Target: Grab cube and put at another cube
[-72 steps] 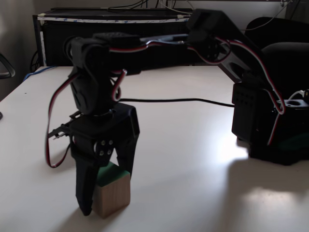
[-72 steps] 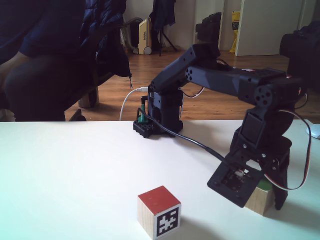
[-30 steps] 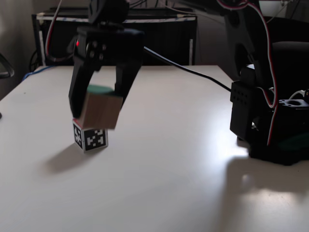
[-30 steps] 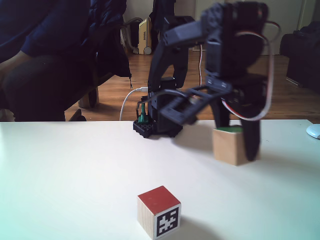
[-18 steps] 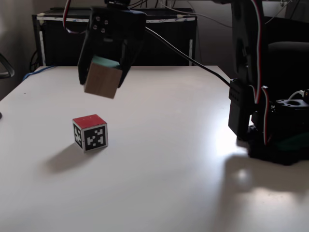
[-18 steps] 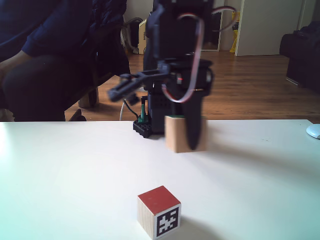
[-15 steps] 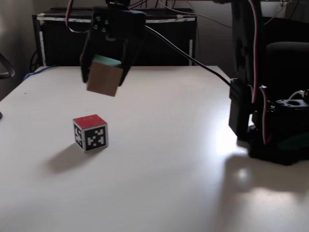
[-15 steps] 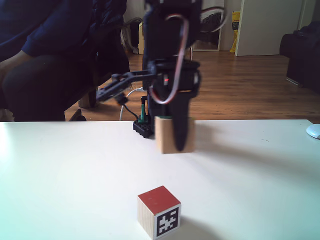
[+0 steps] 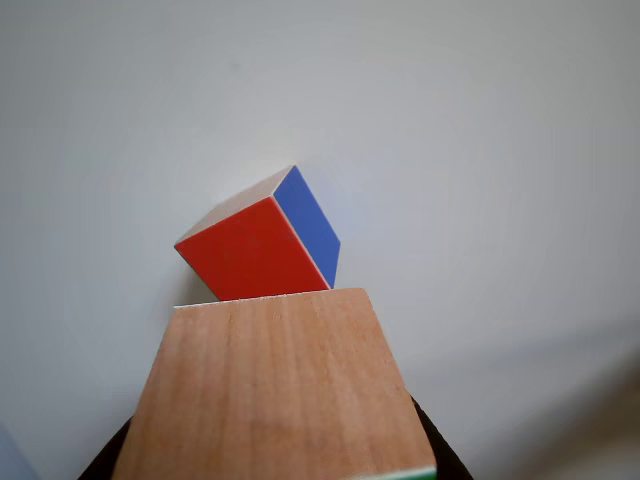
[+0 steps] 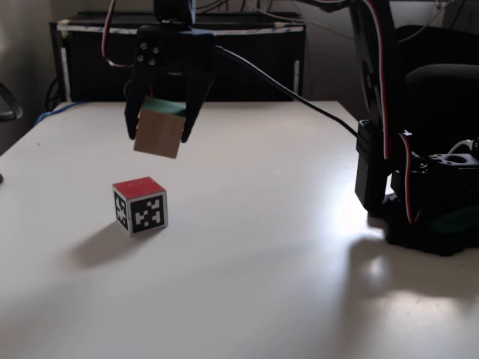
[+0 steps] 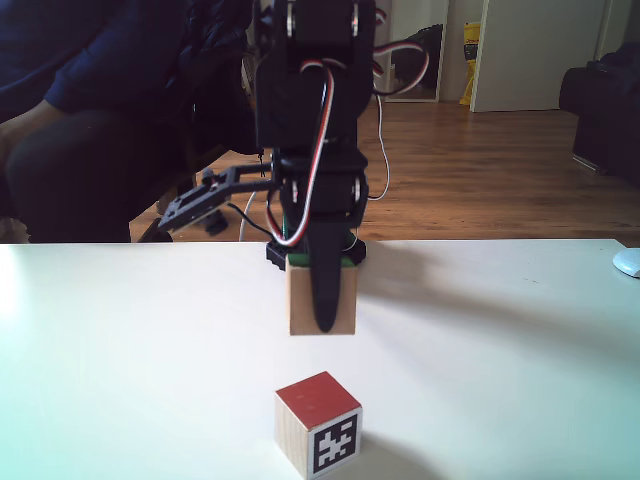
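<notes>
Gripping the cube (image 10: 159,133) aloft, the gripper (image 10: 159,126) hung apparently just short of another cube (image 10: 140,205) below; placing remained.

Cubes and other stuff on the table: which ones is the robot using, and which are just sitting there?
In the job:
- green cube, held up in the gripper
- red cube, on the table

Just lying about:
- white thing at the table's edge
- black cabinet behind
</notes>
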